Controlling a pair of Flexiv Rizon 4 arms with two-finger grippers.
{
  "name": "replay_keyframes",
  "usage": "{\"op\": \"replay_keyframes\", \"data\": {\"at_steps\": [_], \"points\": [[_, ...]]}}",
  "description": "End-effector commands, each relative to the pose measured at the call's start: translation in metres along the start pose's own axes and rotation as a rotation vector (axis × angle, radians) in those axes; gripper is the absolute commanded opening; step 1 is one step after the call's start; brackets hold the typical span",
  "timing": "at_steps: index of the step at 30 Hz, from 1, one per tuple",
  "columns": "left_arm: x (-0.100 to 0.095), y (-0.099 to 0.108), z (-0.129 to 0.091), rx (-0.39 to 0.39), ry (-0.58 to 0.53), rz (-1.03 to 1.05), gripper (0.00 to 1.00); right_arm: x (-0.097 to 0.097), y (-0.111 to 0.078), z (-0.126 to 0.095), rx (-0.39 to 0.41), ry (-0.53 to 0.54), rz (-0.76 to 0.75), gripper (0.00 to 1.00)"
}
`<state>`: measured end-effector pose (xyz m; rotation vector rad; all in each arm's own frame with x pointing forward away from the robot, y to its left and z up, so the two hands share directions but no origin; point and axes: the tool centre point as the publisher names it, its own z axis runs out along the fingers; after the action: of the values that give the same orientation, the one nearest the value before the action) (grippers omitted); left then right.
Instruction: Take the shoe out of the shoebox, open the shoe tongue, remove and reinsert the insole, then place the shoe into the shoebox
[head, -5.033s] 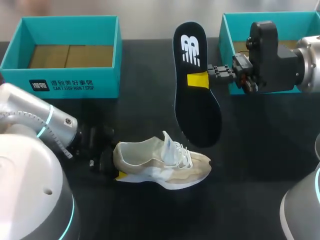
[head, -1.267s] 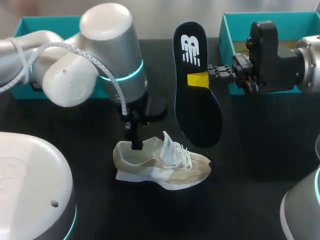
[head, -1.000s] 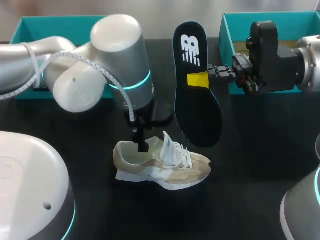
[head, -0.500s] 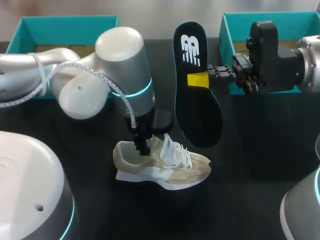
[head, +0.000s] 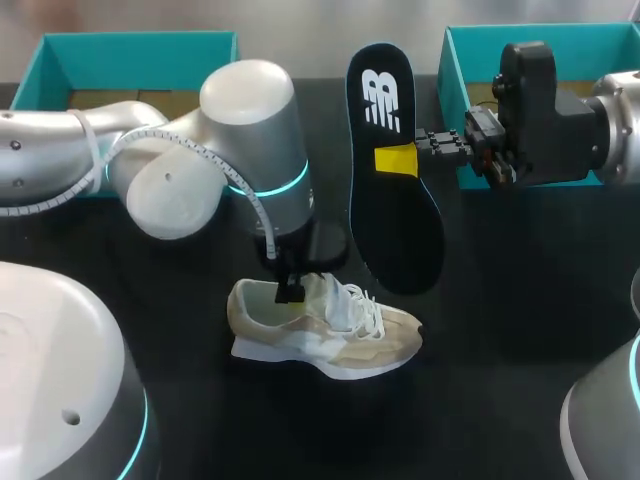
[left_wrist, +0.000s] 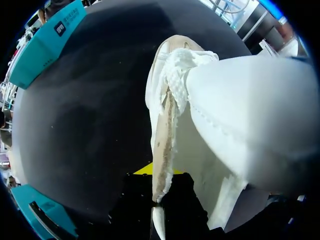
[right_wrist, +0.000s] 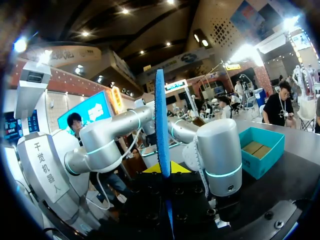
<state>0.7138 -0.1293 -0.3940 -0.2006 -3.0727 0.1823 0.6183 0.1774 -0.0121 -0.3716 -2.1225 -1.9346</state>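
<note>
On the black table (head: 500, 300) the shoe (head: 330, 335) lies at centre, the left gripper (head: 289, 292) clamped on its collar, the right gripper (head: 400, 160) pinching the insole (head: 395, 235) at 1 o'clock, where a skewed insertion could buckle it or drag the shoe.

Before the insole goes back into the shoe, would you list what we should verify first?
1. Insole clamped in the right jaws: ok.
2. Shoe standing on its sole on the table: ok.
3. Left jaws pinching the shoe's collar: ok.
4. Tongue held clear of the opening: cannot tell.
5. Insole lined up with the opening: not ok, it hangs upright near the toe.
</note>
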Motion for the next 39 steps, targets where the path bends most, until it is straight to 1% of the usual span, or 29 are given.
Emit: {"op": "replay_keyframes", "data": {"at_steps": [1, 5, 10, 15, 20, 22, 24, 36, 39], "points": [[0.000, 0.001, -0.004, 0.008, 0.006, 0.004, 0.00, -0.001, 0.000, 0.003, 0.000, 0.000, 0.000, 0.00], [0.003, 0.002, -0.013, 0.019, 0.012, 0.033, 0.00, -0.001, 0.000, 0.003, 0.000, 0.000, 0.000, 0.00], [0.007, 0.002, -0.027, 0.033, 0.020, 0.129, 0.00, -0.001, 0.000, 0.003, 0.000, 0.000, 0.000, 0.00], [0.015, 0.004, -0.043, 0.024, -0.004, 0.289, 0.00, -0.001, 0.000, 0.003, 0.000, 0.000, 0.000, 0.00], [0.021, 0.008, -0.057, -0.008, -0.025, 0.460, 0.00, -0.001, 0.000, 0.003, 0.000, 0.000, 0.000, 0.00], [0.024, 0.011, -0.062, -0.007, -0.016, 0.552, 0.00, -0.001, 0.000, 0.003, 0.000, 0.000, 0.000, 0.00], [0.025, 0.018, -0.070, 0.016, -0.028, 0.587, 0.00, -0.001, 0.000, 0.003, 0.000, 0.000, 0.000, 0.00], [0.025, 0.018, -0.070, 0.016, -0.028, 0.587, 0.00, -0.001, 0.000, 0.003, 0.000, 0.000, 0.000, 0.00], [0.024, 0.015, -0.071, -0.005, -0.047, 0.736, 0.00, -0.001, 0.000, 0.003, 0.000, 0.000, 0.000, 0.00]]}}
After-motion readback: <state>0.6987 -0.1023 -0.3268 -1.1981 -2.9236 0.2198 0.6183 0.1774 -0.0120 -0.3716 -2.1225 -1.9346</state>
